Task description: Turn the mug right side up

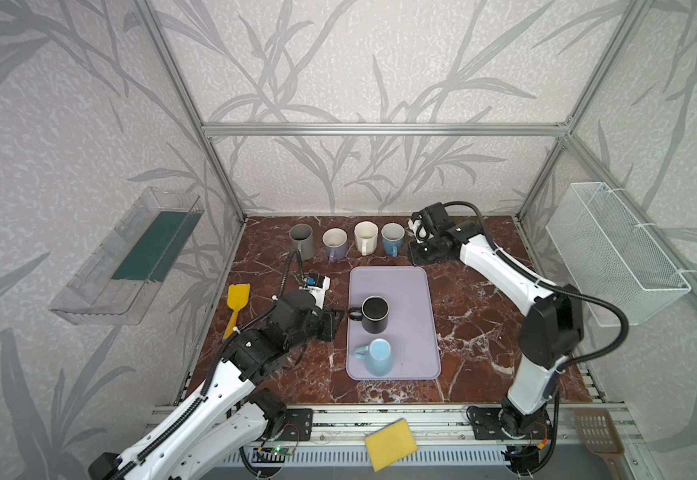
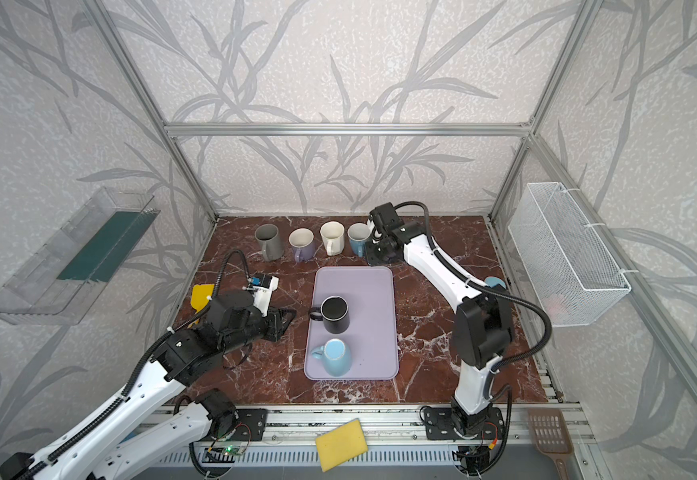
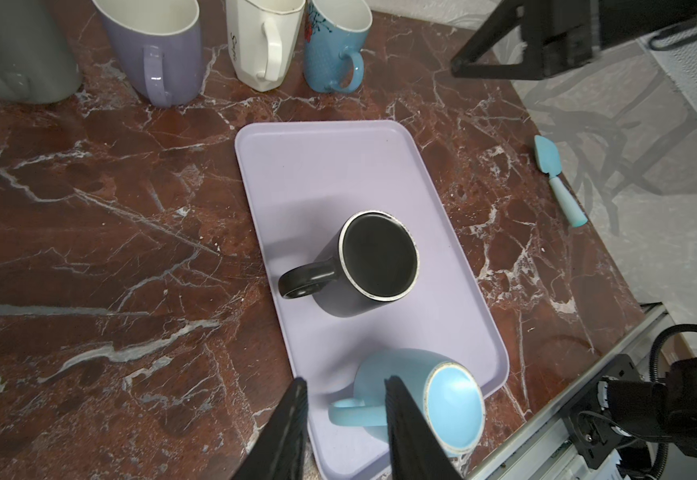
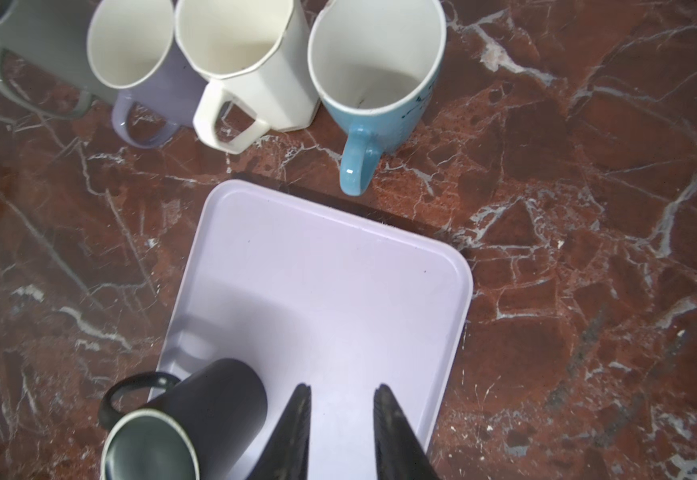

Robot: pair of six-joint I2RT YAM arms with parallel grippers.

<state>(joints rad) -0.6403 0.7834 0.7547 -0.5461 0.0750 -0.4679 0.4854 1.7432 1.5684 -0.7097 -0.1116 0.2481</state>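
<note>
Two inverted ceramic mugs, black mug (image 1: 375, 314) and light-blue mug (image 1: 378, 357), are sitting on a lilac plastic tray (image 1: 405, 286); left pincer (image 3: 347, 381) and right pincer (image 4: 342, 388) are hanging released.

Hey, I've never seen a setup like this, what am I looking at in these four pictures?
A robotic left arm and right arm stand at a marble table, each ending in a two-fingered gripper. Two pictures look down on the whole scene; the other two come from cameras on the arms' wrists. A lilac tray holds a black mug and a light blue mug, both upside down. Along the back stand a grey mug, lilac mug, cream mug and blue mug, upright. The left gripper and right gripper are slightly open and hold nothing.
</note>
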